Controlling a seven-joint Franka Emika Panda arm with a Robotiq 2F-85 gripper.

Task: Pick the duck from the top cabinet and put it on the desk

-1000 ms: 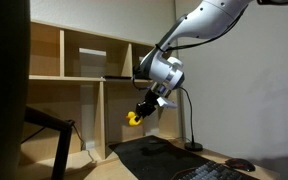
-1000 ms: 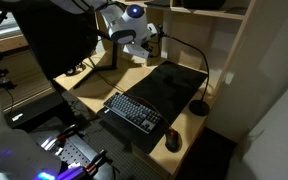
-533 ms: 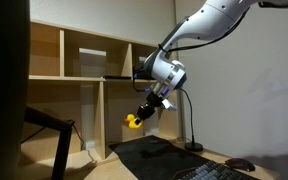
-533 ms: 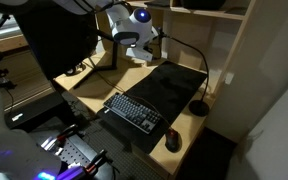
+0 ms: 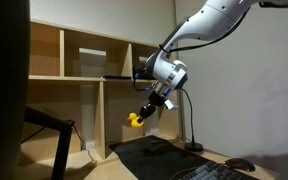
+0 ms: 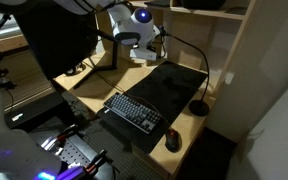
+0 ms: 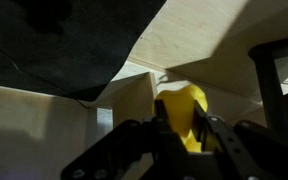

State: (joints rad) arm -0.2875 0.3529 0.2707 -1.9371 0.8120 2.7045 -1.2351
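Observation:
The yellow duck [image 5: 135, 119] is held in my gripper [image 5: 138, 116], which is shut on it in mid-air in front of the plywood cabinet's [image 5: 84, 60] lower compartments, above the desk's black mat [image 5: 149, 157]. In the wrist view the duck [image 7: 183, 108] sits pinched between the two black fingers of my gripper [image 7: 181, 125], with light wood and the dark mat behind. In an exterior view from above my gripper [image 6: 142, 52] hangs over the far end of the desk [image 6: 89, 97]; the duck is hidden there.
A dark keyboard [image 6: 132, 110] is on the mat; a mouse [image 6: 172, 141] and a black gooseneck lamp [image 6: 198, 104] are on the bare wood beside it. The lamp's stem [image 5: 192, 125] stands just beside my gripper. A dark frame [image 5: 49, 135] stands before the shelves.
My gripper with the duck has turned slightly, nearly in place. The duck stays in the grip.

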